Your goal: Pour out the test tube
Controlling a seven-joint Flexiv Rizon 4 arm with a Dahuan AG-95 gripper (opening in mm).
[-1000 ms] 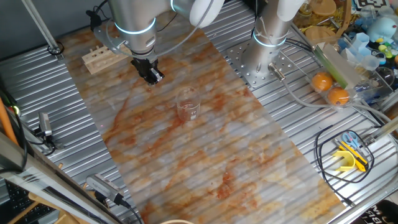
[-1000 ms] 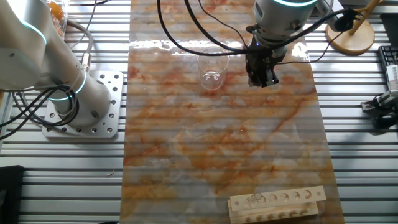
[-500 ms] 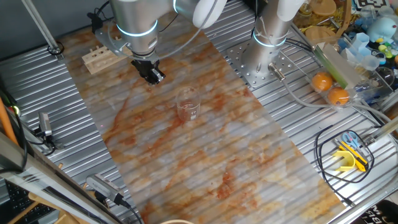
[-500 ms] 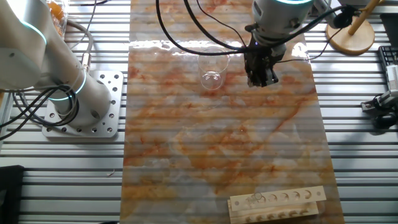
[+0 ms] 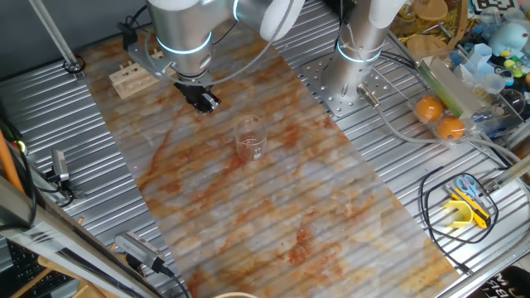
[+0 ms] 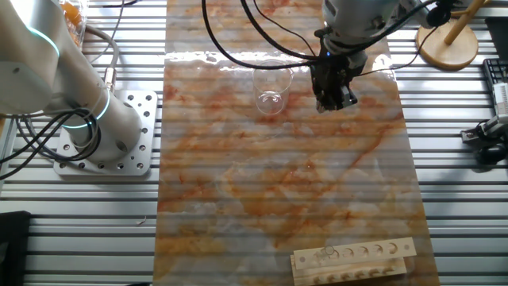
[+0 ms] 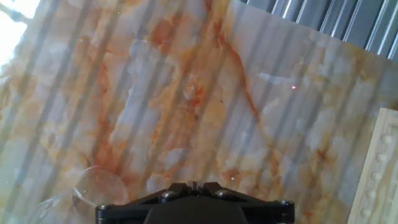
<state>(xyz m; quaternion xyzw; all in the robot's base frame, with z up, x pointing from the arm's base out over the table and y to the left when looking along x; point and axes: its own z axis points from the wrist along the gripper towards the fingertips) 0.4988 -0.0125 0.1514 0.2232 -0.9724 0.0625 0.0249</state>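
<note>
Marbled orange-and-white sheeting point(image 5: 273, 190) covers the ribbed metal table point(image 5: 389, 157), and the black gripper point(image 5: 203, 101) hangs over it between the wooden rack point(image 5: 132, 76) and the clear glass beaker point(image 5: 251, 138). The other fixed view puts the gripper point(image 6: 333, 95) just beside the beaker point(image 6: 271, 86), with the rack point(image 6: 355, 260) well apart at the sheet's near end, its holes showing. A faint glassy glint in the rack's leftmost hole point(image 6: 327, 254) may be the test tube, but it is too small to be sure. The hand view shows only the black gripper's closed fingers, the beaker's rim point(image 7: 93, 186) low left, and the rack's edge point(image 7: 378, 174), cut off at right. Fingertips are pressed together there, but both fixed views are too small to tell whether the jaws are spread or pressed together.
</note>
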